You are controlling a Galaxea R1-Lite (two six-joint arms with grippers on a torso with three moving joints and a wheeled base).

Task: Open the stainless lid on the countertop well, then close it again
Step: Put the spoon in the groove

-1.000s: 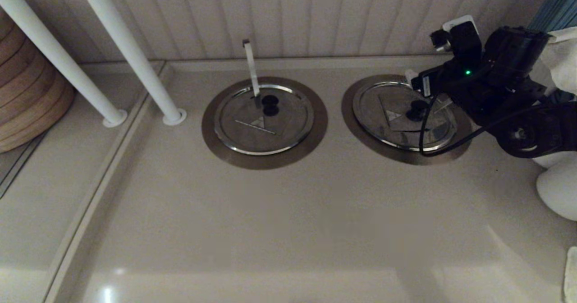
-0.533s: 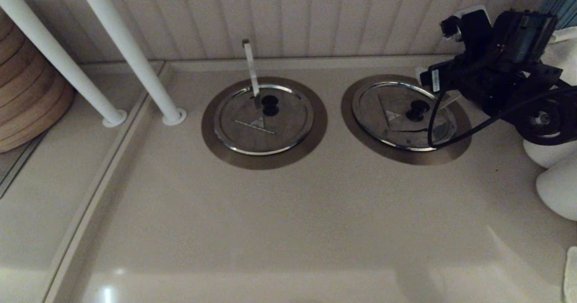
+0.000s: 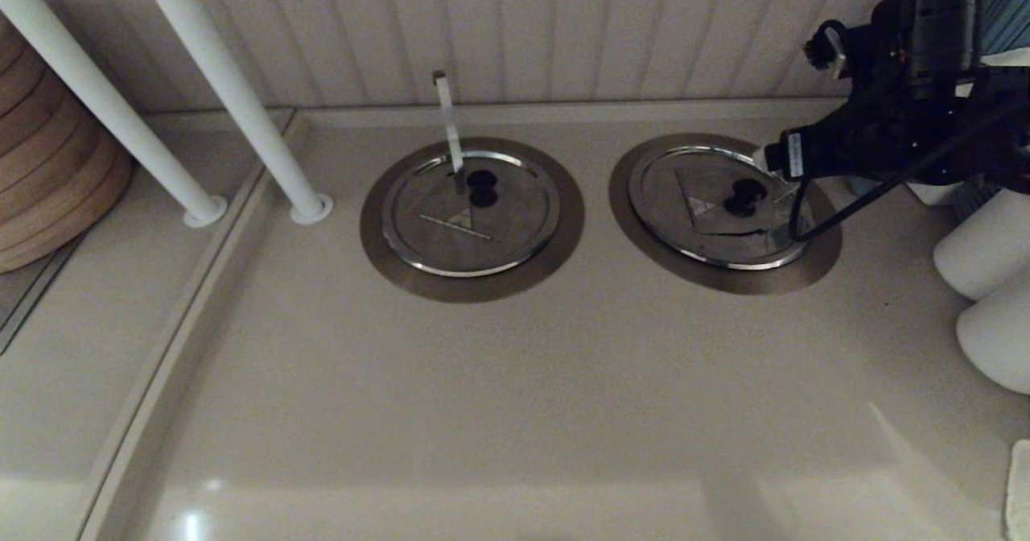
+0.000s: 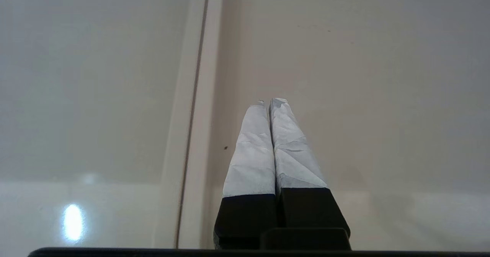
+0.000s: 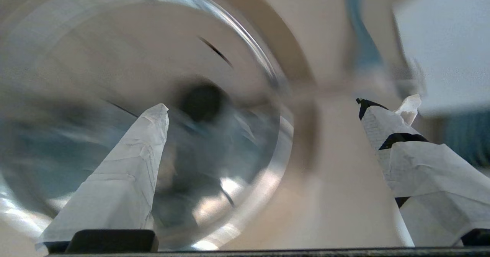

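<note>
Two grippers to keep tabs on, and only one matters right now. Nearest you, the left gripper [image 4: 270, 104] is parked over bare countertop [image 3: 515, 396] beside a seam, with its wrapped fingers pressed together and nothing between them. You won't spot it from the head camera at all.

Further back, toward the countertop's back right corner, the stainless lid [image 3: 716, 227] lies flat in the countertop well [image 3: 724, 281]. Its bright rim sits inside the dull collar all the way round, as far as you can see, and the black knob [image 3: 744, 195] stands free with nothing on it. The twin lid [image 3: 471, 215] sits to its left near the middle of the back edge, with the near-vertical strip [image 3: 448, 122] rising behind it.

What changed: a second ago the right arm was hanging right over the knob. Now it has pulled off toward the right edge, so it only overlaps the lid's far right rim from the head camera. The right gripper [image 5: 264, 108] has its fingers spread wide and is carrying nothing, with the lid below and off to one side of them.

My read is that the lid is seated and the arm has moved off to the right for now. I'd just check the far right rim, since the arm and its cable hide that bit.
</note>
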